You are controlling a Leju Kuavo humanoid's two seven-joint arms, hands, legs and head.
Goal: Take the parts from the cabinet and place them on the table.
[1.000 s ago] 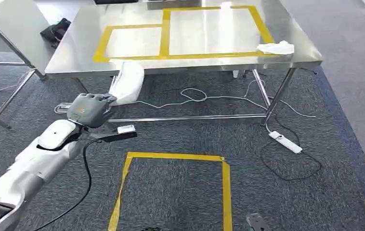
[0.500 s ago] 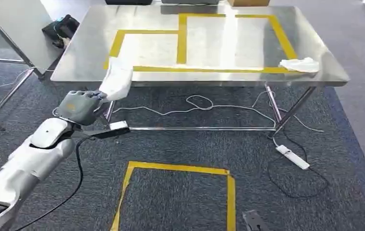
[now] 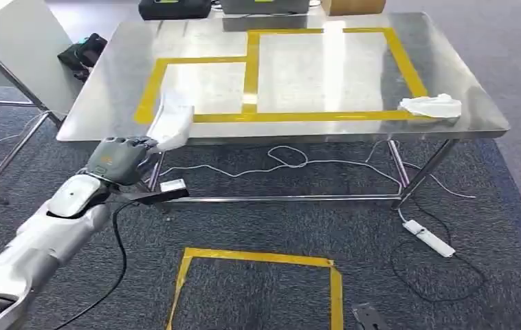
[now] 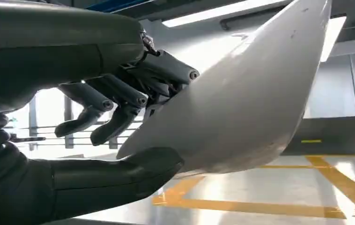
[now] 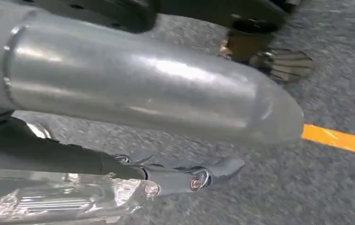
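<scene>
White part (image 3: 170, 122) is pinched in the left hand (image 3: 122, 159) right at the steel desk's (image 3: 299, 69) front edge; can't tell the right hand's (image 5: 185, 176) state.

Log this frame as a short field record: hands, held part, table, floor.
left hand: grips white curved part, thumb under it
held part position: top end overlaps the table's near left edge in head view; contact cannot be told
table: steel, yellow tape rectangles
placed: white part at right front edge
right hand: fingers over carpet; state unclear
floor: white cable, power strip, yellow tape outline
</scene>
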